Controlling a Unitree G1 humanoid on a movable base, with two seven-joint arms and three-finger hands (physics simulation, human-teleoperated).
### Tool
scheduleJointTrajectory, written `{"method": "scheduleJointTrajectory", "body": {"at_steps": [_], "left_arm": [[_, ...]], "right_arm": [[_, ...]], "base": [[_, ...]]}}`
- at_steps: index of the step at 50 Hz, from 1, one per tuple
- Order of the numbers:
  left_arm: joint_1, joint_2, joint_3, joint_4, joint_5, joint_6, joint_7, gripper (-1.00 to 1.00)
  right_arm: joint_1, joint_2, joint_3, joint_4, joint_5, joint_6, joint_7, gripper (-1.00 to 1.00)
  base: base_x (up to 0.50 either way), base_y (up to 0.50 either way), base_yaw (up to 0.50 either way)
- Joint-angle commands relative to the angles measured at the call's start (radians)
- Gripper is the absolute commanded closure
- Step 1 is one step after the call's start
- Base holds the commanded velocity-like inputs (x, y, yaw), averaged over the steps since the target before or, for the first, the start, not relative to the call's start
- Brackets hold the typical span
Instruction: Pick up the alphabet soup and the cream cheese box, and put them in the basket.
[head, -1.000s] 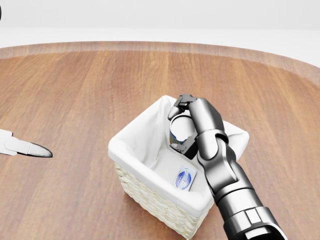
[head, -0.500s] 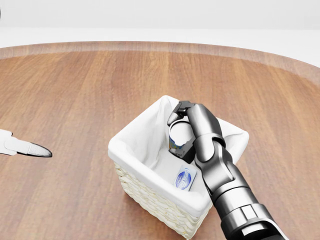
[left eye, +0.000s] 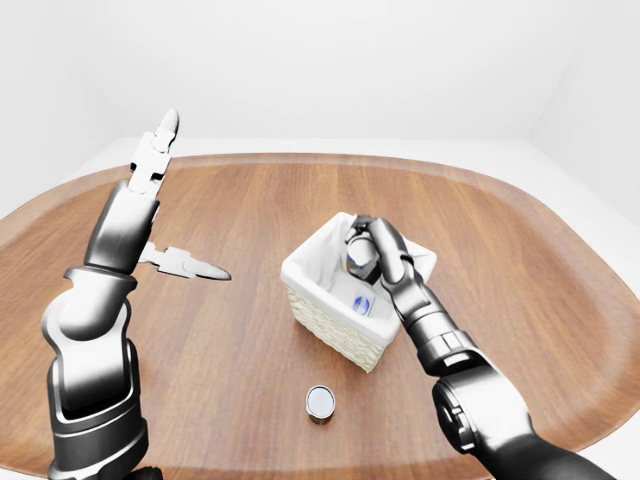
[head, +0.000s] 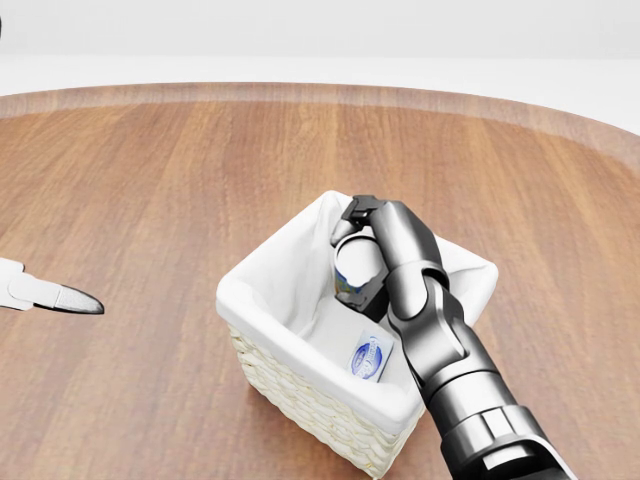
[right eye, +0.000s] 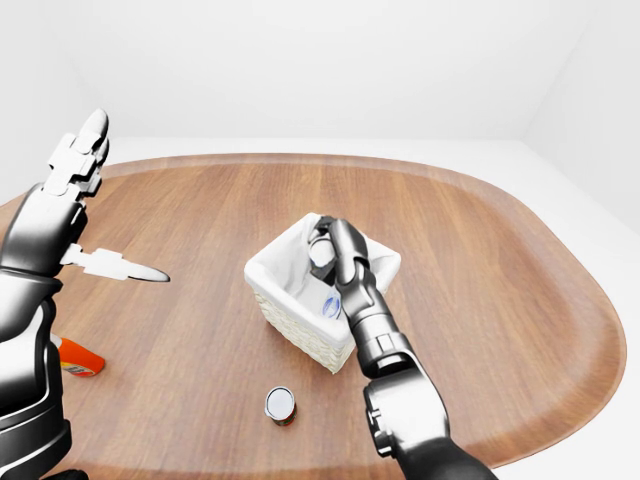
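Wooden table (head: 180, 180): alphabet soup (head: 356, 262) clasped by right fingers (head: 347, 228) inside basket (head: 290, 375).

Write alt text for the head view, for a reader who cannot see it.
The robot's grey metal right hand reaches into a white-lined wicker basket on a round wooden table, its fingers closed round a small cylindrical can above a white box with a blue oval label lying in the basket. A pale finger with a dark tip pokes in from the view's left edge.
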Motion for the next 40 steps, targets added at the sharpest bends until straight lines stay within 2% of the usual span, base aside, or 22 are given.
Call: {"method": "scheduleJointTrajectory", "body": {"at_steps": [1, 18, 19, 20, 21, 40], "left_arm": [[-0.013, -0.011, 0.009, -0.006, -0.012, 0.000, 0.001, -1.00], [-0.013, -0.013, 0.009, 0.003, -0.014, 0.000, 0.004, -1.00], [-0.013, -0.013, 0.009, 0.006, -0.014, 0.000, 0.006, -1.00], [-0.013, -0.013, 0.008, 0.005, -0.013, 0.000, 0.005, -1.00], [-0.013, -0.013, 0.008, 0.006, -0.013, 0.000, 0.006, -1.00], [-0.015, -0.010, 0.011, -0.022, -0.009, 0.000, -0.007, -1.00]], "right_arm": [[0.013, 0.004, 0.002, -0.101, -0.006, 0.000, 0.010, 1.00], [0.012, 0.003, -0.003, -0.117, -0.018, 0.000, 0.012, 1.00], [0.010, 0.002, -0.003, -0.120, -0.019, 0.000, 0.012, 0.65], [0.011, 0.000, -0.003, -0.124, -0.020, 0.000, 0.013, -0.44], [0.012, 0.000, -0.002, -0.129, -0.022, 0.000, 0.015, -1.00], [0.045, 0.004, 0.015, -0.364, -0.110, 0.000, 0.124, -1.00]], "base": [[0.00, 0.00, 0.00], [0.00, 0.00, 0.00], [0.00, 0.00, 0.00], [0.00, 0.00, 0.00], [0.00, 0.00, 0.00], [0.00, 0.00, 0.00]]}}
